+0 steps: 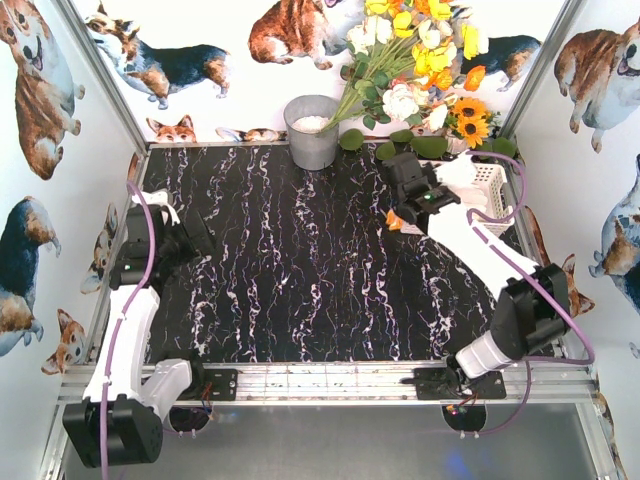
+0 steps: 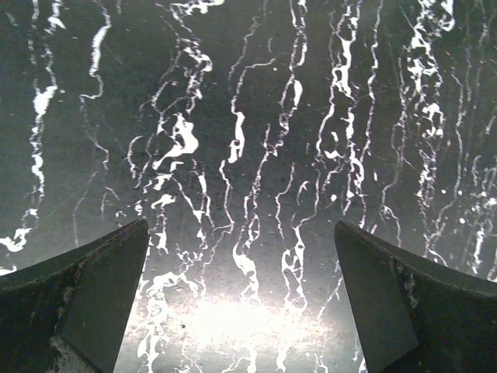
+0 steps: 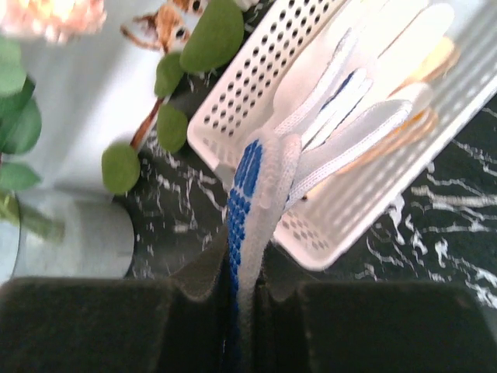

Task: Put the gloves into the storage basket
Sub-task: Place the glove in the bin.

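My right gripper (image 3: 248, 289) is shut on a blue-palmed white knit glove (image 3: 260, 194), pinched edge-on between the pads. The glove's fingers reach over the near rim of the white perforated storage basket (image 3: 256, 70). Other gloves (image 3: 404, 54), white and yellow-palmed, lie inside it. In the top view the right gripper (image 1: 425, 197) sits at the basket's (image 1: 492, 178) left side at the back right of the table, with the white glove (image 1: 456, 171) draped there. My left gripper (image 2: 241, 233) hangs open over bare marble tabletop at the far left (image 1: 190, 238), nothing between its fingers (image 2: 93, 287).
A grey metal bucket (image 1: 312, 130) stands at the back centre, also seen at the left of the right wrist view (image 3: 78, 233). Artificial flowers (image 1: 420, 60) with green leaves (image 3: 210, 35) overhang the basket's far side. Printed walls close in the black marble table (image 1: 300, 270).
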Controlling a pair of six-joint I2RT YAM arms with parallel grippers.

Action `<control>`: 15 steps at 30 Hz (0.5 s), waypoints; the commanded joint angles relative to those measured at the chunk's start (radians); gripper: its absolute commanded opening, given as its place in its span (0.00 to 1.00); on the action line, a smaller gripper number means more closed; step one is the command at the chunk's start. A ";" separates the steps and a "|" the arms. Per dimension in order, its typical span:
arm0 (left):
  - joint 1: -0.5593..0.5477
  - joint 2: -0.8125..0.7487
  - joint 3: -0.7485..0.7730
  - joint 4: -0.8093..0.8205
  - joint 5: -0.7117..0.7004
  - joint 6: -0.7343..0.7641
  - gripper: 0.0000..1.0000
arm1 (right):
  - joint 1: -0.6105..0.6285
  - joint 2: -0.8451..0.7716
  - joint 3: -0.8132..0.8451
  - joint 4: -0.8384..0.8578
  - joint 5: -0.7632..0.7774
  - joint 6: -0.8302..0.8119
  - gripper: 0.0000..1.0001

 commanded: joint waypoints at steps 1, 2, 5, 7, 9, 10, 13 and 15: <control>0.012 -0.062 -0.041 0.039 -0.093 0.037 1.00 | -0.069 0.038 0.014 0.158 0.088 0.025 0.00; 0.012 -0.075 -0.044 0.042 -0.104 0.042 1.00 | -0.083 0.050 0.016 0.176 0.094 0.018 0.00; 0.012 -0.101 -0.045 0.045 -0.128 0.049 1.00 | -0.122 0.088 0.020 0.208 0.133 0.032 0.00; 0.012 -0.104 -0.044 0.041 -0.136 0.052 1.00 | -0.152 0.116 0.022 0.235 0.147 0.039 0.00; 0.012 -0.097 -0.043 0.039 -0.143 0.054 1.00 | -0.180 0.147 0.031 0.253 0.155 0.048 0.00; 0.012 -0.092 -0.043 0.037 -0.146 0.055 1.00 | -0.194 0.164 0.040 0.252 0.165 0.055 0.00; 0.012 -0.078 -0.040 0.035 -0.148 0.058 1.00 | -0.235 0.213 0.069 0.251 0.185 0.077 0.00; 0.012 -0.073 -0.040 0.034 -0.156 0.060 1.00 | -0.261 0.236 0.077 0.268 0.190 0.087 0.00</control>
